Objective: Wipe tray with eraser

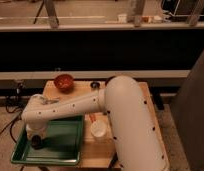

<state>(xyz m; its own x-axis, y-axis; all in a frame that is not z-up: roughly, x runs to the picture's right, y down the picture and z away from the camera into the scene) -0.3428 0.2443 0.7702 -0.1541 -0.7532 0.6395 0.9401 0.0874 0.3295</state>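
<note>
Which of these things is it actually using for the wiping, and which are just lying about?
In the job: green tray; gripper, down inside it; dark eraser at its tip.
Lying about: orange bowl; white cup.
</note>
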